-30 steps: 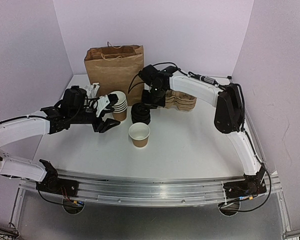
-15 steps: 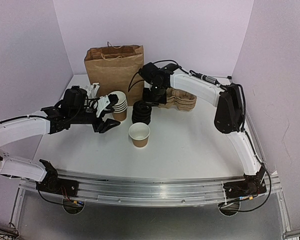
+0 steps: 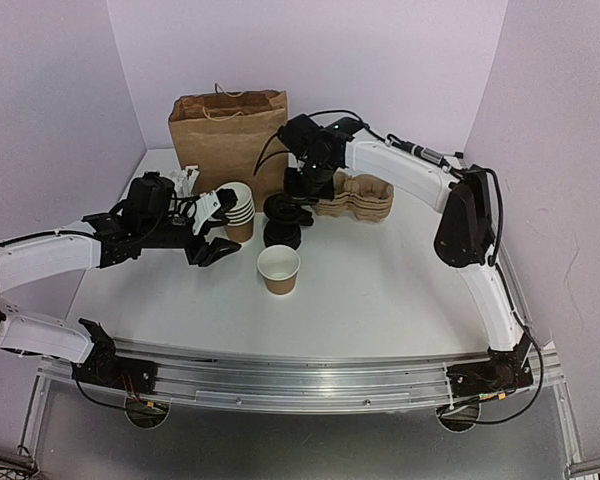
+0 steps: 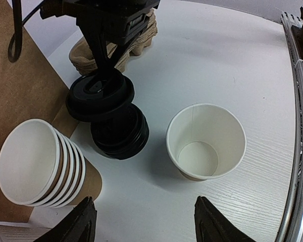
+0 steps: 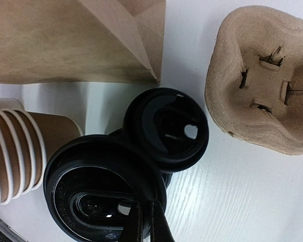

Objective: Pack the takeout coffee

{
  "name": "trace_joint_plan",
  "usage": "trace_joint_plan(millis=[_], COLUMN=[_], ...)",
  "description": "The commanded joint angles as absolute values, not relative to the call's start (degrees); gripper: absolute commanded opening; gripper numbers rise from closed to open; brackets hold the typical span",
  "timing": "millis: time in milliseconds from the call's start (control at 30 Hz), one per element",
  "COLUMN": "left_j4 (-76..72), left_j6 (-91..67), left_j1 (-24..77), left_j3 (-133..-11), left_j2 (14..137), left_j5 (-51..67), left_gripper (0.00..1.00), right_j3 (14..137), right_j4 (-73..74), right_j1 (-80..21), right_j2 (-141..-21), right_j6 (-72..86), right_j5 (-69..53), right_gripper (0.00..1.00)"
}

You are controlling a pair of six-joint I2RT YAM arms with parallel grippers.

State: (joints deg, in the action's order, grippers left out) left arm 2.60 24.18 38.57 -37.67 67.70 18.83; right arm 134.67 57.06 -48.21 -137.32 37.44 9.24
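Observation:
The lone brown paper cup (image 3: 279, 268), white inside and lidless, stands upright mid-table; it also shows in the left wrist view (image 4: 206, 142). My right gripper (image 3: 298, 196) is shut on the rim of a black lid (image 5: 105, 189) and holds it just above the stack of black lids (image 5: 165, 128). The held lid (image 4: 100, 94) hangs over that stack (image 4: 119, 131), behind the cup. My left gripper (image 4: 146, 227) is open and empty, low over the table just left of the cup (image 3: 216, 238).
A stack of lidless brown cups (image 3: 239, 210) stands left of the lids. A brown paper bag (image 3: 228, 135) stands at the back. Pulp cup carriers (image 3: 358, 197) lie right of the lids. A white cup of straws (image 3: 187, 181) shows partly behind my left arm.
My right gripper has risen and drawn slightly back with one black lid, lifting it off the stack. The left arm and the cup have not moved.

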Motion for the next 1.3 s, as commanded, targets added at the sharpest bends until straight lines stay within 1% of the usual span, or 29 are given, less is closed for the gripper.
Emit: trace_joint_plan(millis=[0, 167, 267, 367, 467, 667, 867, 1100, 1267], left_j4=[0.56, 0.68, 0.26, -2.91, -6.88, -9.79, -7.69, -0.78, 2.35], left_j6=[24.94, 24.89, 24.93, 25.01, 25.52, 30.48, 39.35, 48.33, 56.34], left_j1=[38.23, 38.14, 38.00, 37.94, 37.88, 37.81, 37.79, 37.71, 37.53], left_j3=[-38.92, -38.90, -38.64, -37.36, -35.50, -32.78, -32.85, -35.68, -36.57], left_j2=[68.29, 68.37, 68.14, 67.40, 66.44, 65.64, 66.45, 69.40, 72.25], left_j5=[19.49, 19.46, 19.26, 19.65, 21.40, 27.12, 33.78, 41.95, 46.36], left_gripper=[0.66, 0.66, 0.66, 0.67, 0.68, 0.68, 0.67, 0.60, 0.61], right_j3=[137.26, 137.59, 133.27, 128.01, 123.99, 124.25, 122.00, 120.75, 121.18], right_j4=[57.74, 57.74, 57.82, 58.28, 60.13, 66.69, 67.53, 67.43, 66.17], right_j1=[-48.59, -48.75, -49.16, -50.66, -52.67, -58.58, -60.14, -60.16, -60.45], right_j2=[-132.72, -131.29, -127.24, -122.88, -120.00, -121.12, -122.93, -123.59, -125.25], right_j6=[35.95, 32.93, 29.80, 27.87, 27.44, 27.40, 29.63, 31.06, 31.68], right_j5=[9.19, 2.49, -2.56, -3.30, -2.82, 1.33, 4.20, 9.97, 8.71], right_gripper=[0.00, 0.00, 0.00, 0.00, 0.00, 0.00, 0.00, 0.00, 0.00])
